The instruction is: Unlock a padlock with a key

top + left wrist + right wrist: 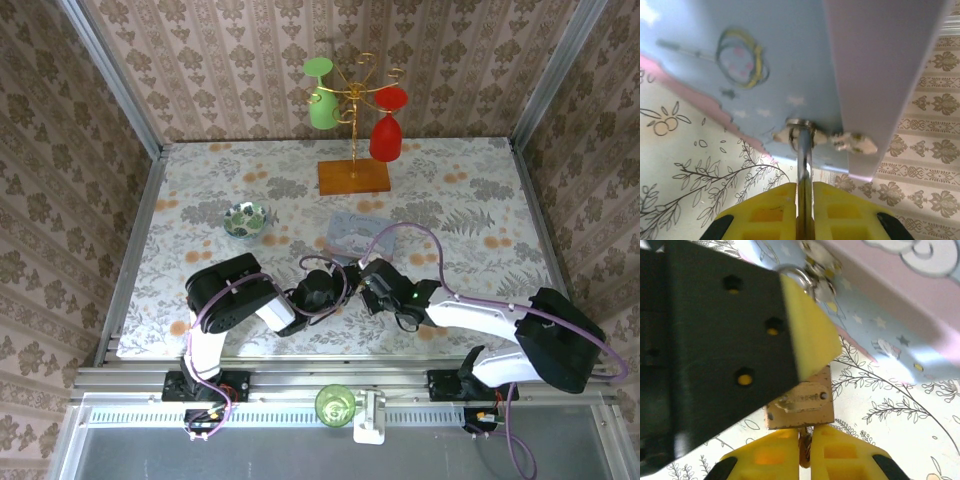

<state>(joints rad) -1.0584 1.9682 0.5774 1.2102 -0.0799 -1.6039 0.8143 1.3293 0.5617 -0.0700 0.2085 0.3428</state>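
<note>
The small brass padlock (801,404) hangs by its silvery shackle (796,275) from the hasp of the pale blue tin box (900,305). My left gripper (805,192) is shut on the padlock (805,165), seen edge-on between its yellow fingers, with the hasp (801,131) just above. One of its yellow pads (810,335) presses the padlock's face. My right gripper (805,440) sits directly under the padlock's bottom, shut on the brass-coloured key (804,446); the key's tip is hidden. From above, the left gripper (338,275) and right gripper (366,272) meet at the tin's (355,230) near side.
A patterned bowl (246,218) sits left of the tin. A wooden-based stand (353,175) with a green and a red glass stands behind it. A green glass (336,404) sits on the near rail. Walls enclose the table on three sides.
</note>
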